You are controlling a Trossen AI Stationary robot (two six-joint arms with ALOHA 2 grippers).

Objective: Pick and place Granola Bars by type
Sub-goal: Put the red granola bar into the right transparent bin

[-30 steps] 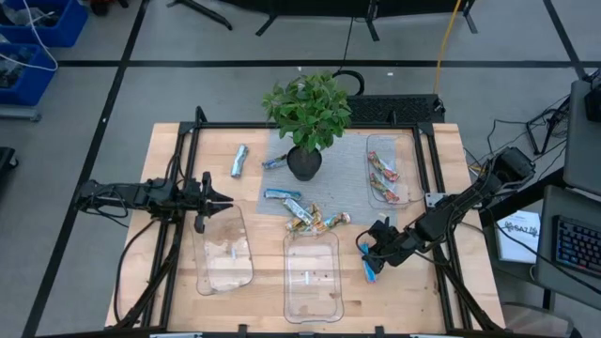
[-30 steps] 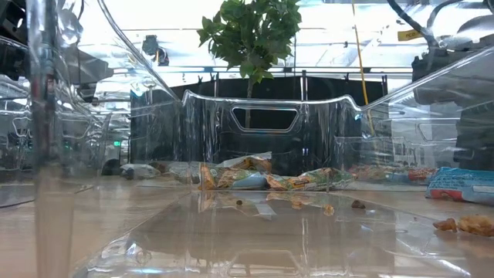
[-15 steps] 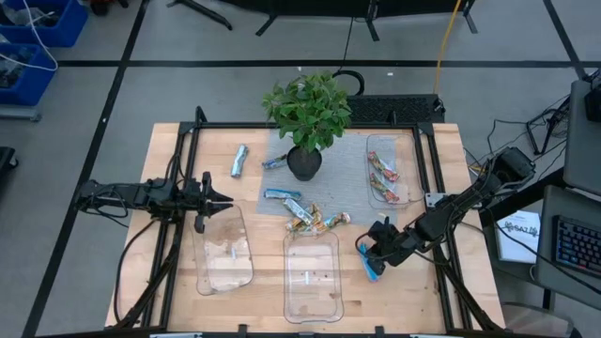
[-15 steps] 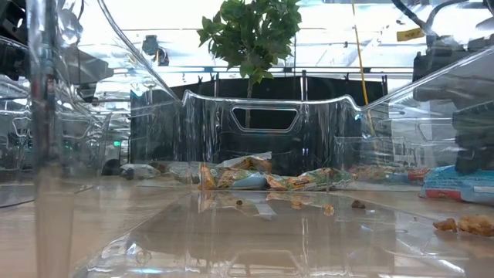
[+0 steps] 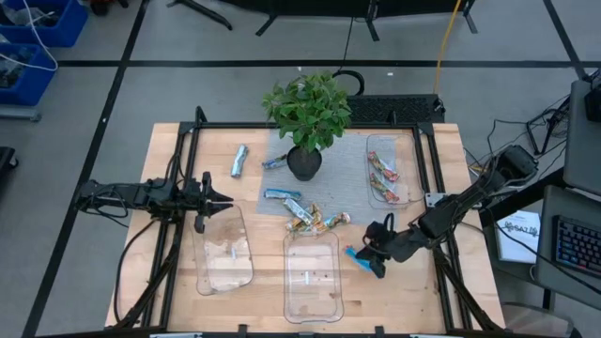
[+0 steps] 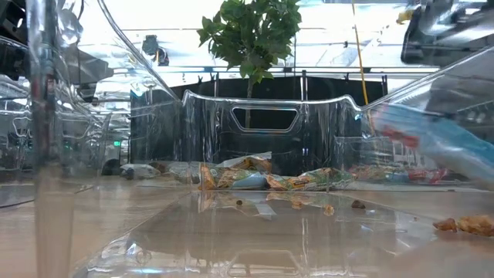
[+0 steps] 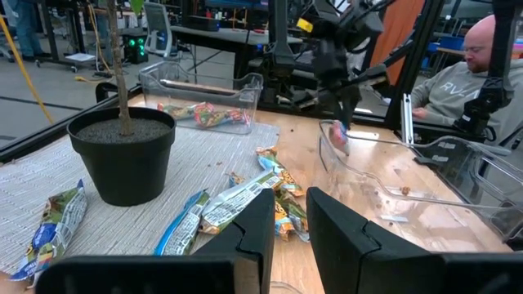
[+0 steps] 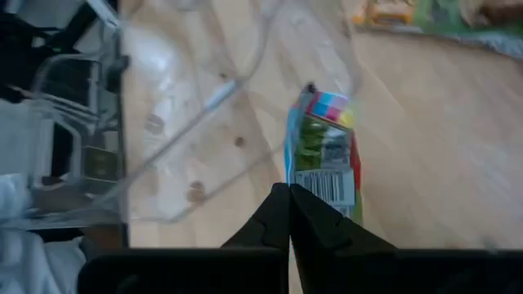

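My right gripper point(image 5: 372, 257) is shut on a blue granola bar point(image 8: 323, 151) just right of the middle near tray point(image 5: 313, 275). The bar also shows raised and tilted in the low view point(image 6: 432, 137). Several more bars lie in a loose pile point(image 5: 312, 218) at the table's centre. A silver one point(image 5: 239, 161) and a blue one point(image 5: 274, 162) lie flat farther back. My left gripper point(image 5: 225, 201) waits open at the left, level with the table, above the far end of the left tray point(image 5: 223, 249). My right gripper pinches the blue bar between its two shut fingers at the barcode end point(image 8: 315, 196), near one long edge. The fingers slant down from the table's right. The bar sticks out past the fingertips, tilted and lifted clear of the table.
A potted plant point(image 5: 308, 117) stands on a grey mat point(image 5: 347, 160) at the back centre. A far right tray point(image 5: 385, 169) holds a few red and green bars. A black frame rail point(image 5: 427, 169) runs along the table's sides. A person sits beyond the right edge point(image 7: 470, 77).
My right gripper has taken hold of the blue bar that lay on the table right of the middle tray. It has lifted the bar and carried it a little toward the table's left edge. The bar now hangs tilted, clear of the wood.
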